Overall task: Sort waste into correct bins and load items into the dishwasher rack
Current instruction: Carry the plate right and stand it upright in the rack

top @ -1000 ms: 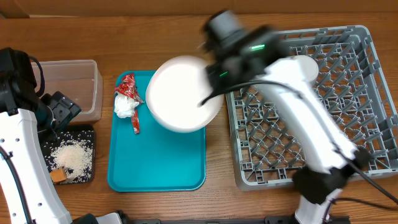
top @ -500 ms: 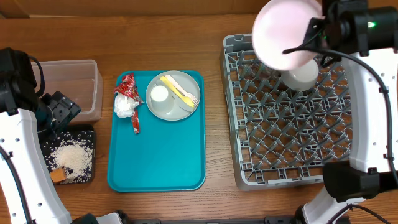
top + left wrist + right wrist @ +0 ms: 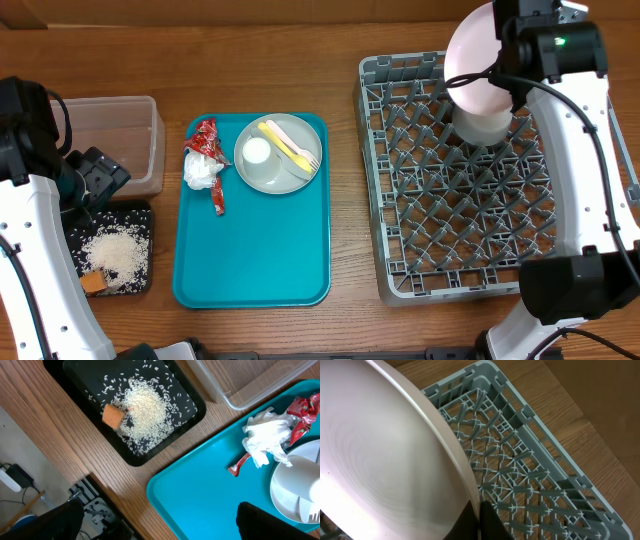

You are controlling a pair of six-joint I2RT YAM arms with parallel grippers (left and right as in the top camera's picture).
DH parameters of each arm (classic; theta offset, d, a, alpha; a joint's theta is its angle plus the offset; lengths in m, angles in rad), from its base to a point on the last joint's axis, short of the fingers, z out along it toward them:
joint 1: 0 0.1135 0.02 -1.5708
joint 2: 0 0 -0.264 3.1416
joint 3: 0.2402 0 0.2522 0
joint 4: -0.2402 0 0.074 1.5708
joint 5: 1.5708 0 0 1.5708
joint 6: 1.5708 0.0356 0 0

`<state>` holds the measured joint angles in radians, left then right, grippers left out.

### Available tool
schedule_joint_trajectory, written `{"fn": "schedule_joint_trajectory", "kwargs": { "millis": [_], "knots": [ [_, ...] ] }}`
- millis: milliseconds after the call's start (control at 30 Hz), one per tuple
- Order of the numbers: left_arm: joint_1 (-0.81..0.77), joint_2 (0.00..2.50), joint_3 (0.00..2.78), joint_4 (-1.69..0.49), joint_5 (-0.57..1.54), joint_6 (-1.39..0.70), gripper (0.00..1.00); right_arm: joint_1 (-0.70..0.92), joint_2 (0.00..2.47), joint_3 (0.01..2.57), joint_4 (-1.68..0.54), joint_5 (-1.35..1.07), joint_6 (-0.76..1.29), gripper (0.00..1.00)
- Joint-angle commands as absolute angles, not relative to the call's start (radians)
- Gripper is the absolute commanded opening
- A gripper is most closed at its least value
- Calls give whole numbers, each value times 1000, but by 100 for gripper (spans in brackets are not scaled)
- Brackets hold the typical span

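White plate (image 3: 478, 60) pinched at rim in my right claw (image 3: 479, 516), tipped steeply, face toward teal tray (image 3: 250, 262), over rack (image 3: 470, 232) far end; my left claw (image 3: 160, 527) spread wide, empty.

The table (image 3: 340, 320) is brown wood with visible grain. The dishwasher rack (image 3: 368, 150) is matt grey moulded plastic. The white plate (image 3: 380, 460) looks smooth with a soft sheen. The teal tray (image 3: 250, 250) is smooth plastic, the tub (image 3: 115, 140) clear plastic and the black tray (image 3: 192, 408) slightly glossy. The red wrapper (image 3: 300, 410) is crinkled and shiny. The napkin (image 3: 267, 437) is crumpled soft paper.
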<state>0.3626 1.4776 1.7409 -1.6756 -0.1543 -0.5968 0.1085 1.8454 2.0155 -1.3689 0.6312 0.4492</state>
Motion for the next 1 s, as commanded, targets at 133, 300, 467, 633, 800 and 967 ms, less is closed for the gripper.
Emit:
{"fn": "schedule_joint_trajectory", "kwargs": {
  "millis": [133, 300, 467, 633, 800, 967],
  "knots": [
    [366, 1484, 1736, -1674, -167, -606, 100, 166, 1848, 1866, -1294, 768, 495, 4],
    [366, 1484, 1736, -1674, -167, -606, 100, 205, 1850, 1797, -1242, 798, 495, 4],
    [366, 1484, 1736, -1674, -167, -606, 100, 238, 1856, 1773, -1227, 830, 498, 4],
    [366, 1484, 1736, -1674, -167, -606, 100, 271, 1858, 1773, -1222, 838, 499, 4],
    [366, 1484, 1736, -1674, -167, -606, 100, 294, 1858, 1773, -1223, 884, 499, 4],
    [366, 1484, 1736, -1674, -167, -606, 100, 295, 1858, 1773, -1228, 946, 499, 4]
  ]
}}
